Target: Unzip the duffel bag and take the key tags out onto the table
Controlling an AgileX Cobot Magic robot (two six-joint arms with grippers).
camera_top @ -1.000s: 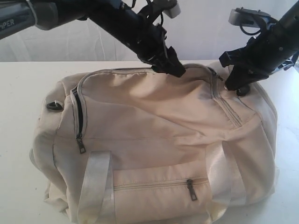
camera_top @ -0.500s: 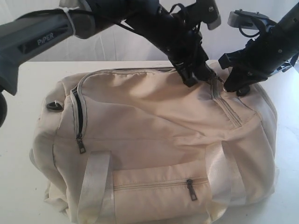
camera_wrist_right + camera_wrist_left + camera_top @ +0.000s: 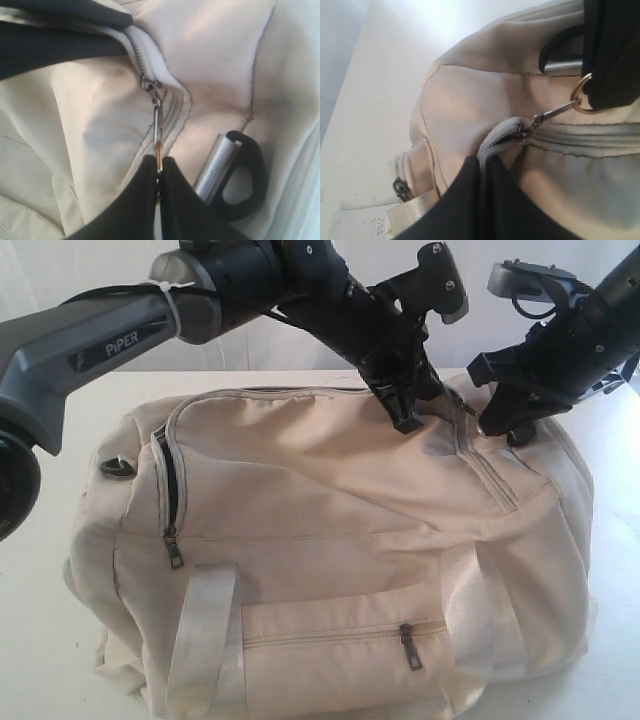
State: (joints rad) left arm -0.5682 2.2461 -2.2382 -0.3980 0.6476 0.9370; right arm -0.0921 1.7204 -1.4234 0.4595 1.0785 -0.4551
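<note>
Left pincer: fingers together, clamped on the zip edge of the duffel bag. It is now further right than a second ago, beside the right pincer, itself clamped on the ringed zip pull. "PiPER" is read on the left arm. Counted: one bag, laid on the table; two straps; four zip pulls in all.

You have little room over the duffel bag at the right end of its top. The left gripper and right gripper stand near each other there, both clamped on the main zipper. The left arm slants across above the bag. The table left of the bag lies open, as does the bag's front.
</note>
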